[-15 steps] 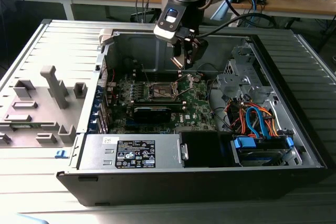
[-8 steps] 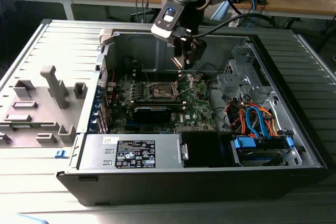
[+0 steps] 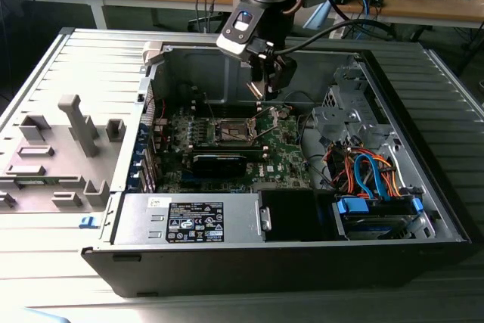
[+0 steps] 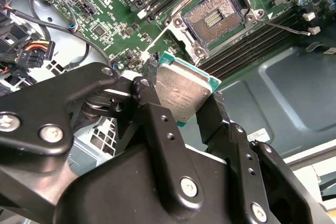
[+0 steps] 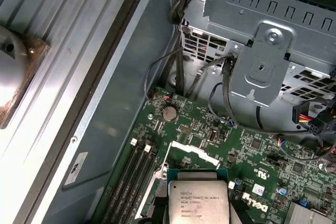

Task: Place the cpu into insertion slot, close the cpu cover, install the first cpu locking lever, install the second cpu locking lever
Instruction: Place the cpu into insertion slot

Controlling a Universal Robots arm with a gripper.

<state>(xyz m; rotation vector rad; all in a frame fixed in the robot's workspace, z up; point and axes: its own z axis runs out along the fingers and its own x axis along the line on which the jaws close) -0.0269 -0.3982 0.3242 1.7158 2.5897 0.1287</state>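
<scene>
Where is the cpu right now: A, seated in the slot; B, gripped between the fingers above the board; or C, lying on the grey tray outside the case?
B: in the second wrist view the cpu is clamped between the fingers, and the slot beyond it lies open and empty.

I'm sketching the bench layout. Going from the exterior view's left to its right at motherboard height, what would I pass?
Grey fixture block → insertion slot → orange and blue cables. The gripper, shut on the cpu, overlaps the slot's span, so it is left out.
</scene>
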